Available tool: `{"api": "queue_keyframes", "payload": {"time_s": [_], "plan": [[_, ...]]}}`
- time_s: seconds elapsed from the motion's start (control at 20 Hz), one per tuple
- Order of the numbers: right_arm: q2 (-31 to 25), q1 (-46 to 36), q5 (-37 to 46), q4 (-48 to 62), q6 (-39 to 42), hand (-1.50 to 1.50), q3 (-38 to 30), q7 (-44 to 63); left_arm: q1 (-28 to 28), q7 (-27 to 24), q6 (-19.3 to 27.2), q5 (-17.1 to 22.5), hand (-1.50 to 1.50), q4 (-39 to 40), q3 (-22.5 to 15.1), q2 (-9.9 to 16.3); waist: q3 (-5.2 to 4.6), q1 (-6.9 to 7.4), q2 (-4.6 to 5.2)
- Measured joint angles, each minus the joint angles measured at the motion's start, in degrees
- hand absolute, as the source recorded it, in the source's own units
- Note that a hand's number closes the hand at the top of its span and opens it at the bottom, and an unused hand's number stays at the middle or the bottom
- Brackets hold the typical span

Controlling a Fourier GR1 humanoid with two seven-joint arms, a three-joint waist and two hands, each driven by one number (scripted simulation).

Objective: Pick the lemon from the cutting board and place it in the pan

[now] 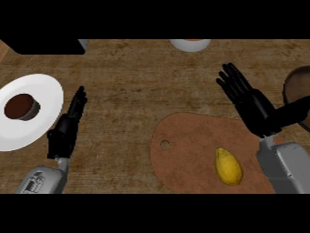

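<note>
Right hand (251,102) hangs with fingers straight and spread, holding nothing, above the upper right edge of the cutting board (191,136); nothing of the task looks done yet. Low in the frame, right of centre, the lemon (228,166) lies untouched on that board, and the grasp, carry and drop all remain. At the right edge the dark pan (308,91) shows nothing inside. Left hand (67,129) rests open at lower left, beside a white plate (9,136) bearing a small dark cup (21,107) on the bench (137,77)
</note>
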Motion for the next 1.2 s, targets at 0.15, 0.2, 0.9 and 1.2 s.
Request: {"api": "queue_keyframes", "payload": {"time_s": [0.15, 0.2, 0.9, 1.2], "plan": [[-1.7, 0.0, -0.4, 1.1, 7.1, 1.50, 1.9, -0.8, -1.3, 1.9, 0.0, 0.5, 0.00, -1.1, 1.7, 1.1, -0.59, -0.30, -0.96], [-2.4, -0.3, -0.2, 1.7, 10.2, 1.50, 3.0, -1.4, -1.6, 2.2, -0.3, 0.8, 0.00, -1.6, 2.3, 1.7, -0.70, -0.02, -1.11], [-24.8, 8.0, 19.1, -0.5, 20.2, -1.50, -6.2, -34.4, -3.8, 8.3, -2.9, 5.9, 0.00, -4.9, 8.4, 5.3, -1.09, -2.13, -2.06], [-36.8, 7.3, 23.8, -6.2, 22.5, -1.50, -8.6, -32.6, -3.2, 8.9, -3.6, 6.0, 0.00, -5.9, 8.8, 5.4, -1.23, -1.79, -2.14]]}}
